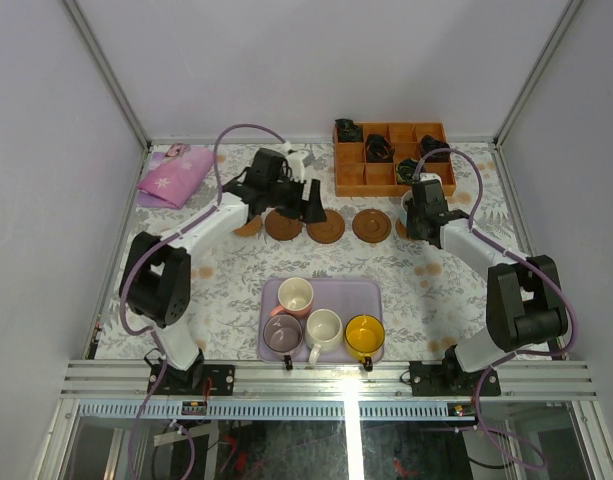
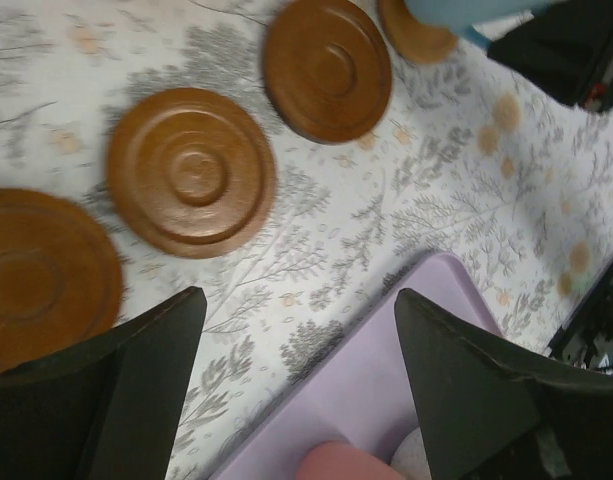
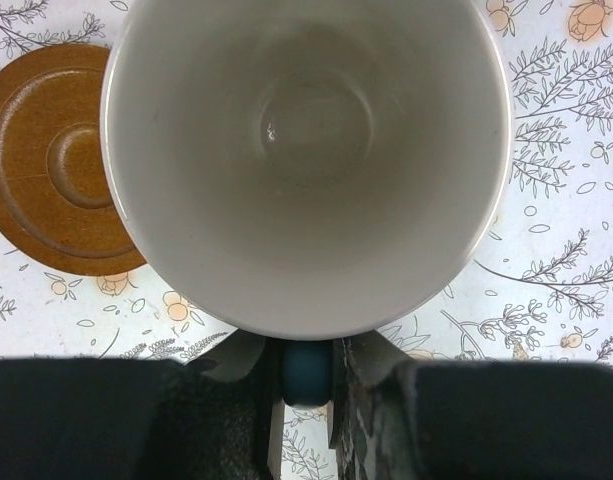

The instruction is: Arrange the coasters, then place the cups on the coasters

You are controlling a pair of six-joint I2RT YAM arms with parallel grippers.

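Brown coasters lie in a row across the table: one (image 1: 283, 225), a second (image 1: 325, 227) and a third (image 1: 369, 224), with another (image 1: 248, 226) partly hidden under my left arm. My left gripper (image 1: 286, 208) hovers over the row's middle, open and empty (image 2: 301, 350). My right gripper (image 1: 421, 215) is shut on the handle (image 3: 306, 370) of the light blue cup (image 3: 306, 150), held upright at the row's right end over a further coaster (image 2: 416, 30). I cannot tell whether the cup touches it. The pink (image 1: 296, 295), purple (image 1: 283, 333), white (image 1: 323, 330) and yellow (image 1: 364, 335) cups stand on the tray.
The lavender tray (image 1: 371, 295) sits at the near middle, between the arm bases. An orange-brown compartmented box (image 1: 361, 180) stands at the back right, behind the right gripper. A pink cloth (image 1: 171, 178) lies at the back left.
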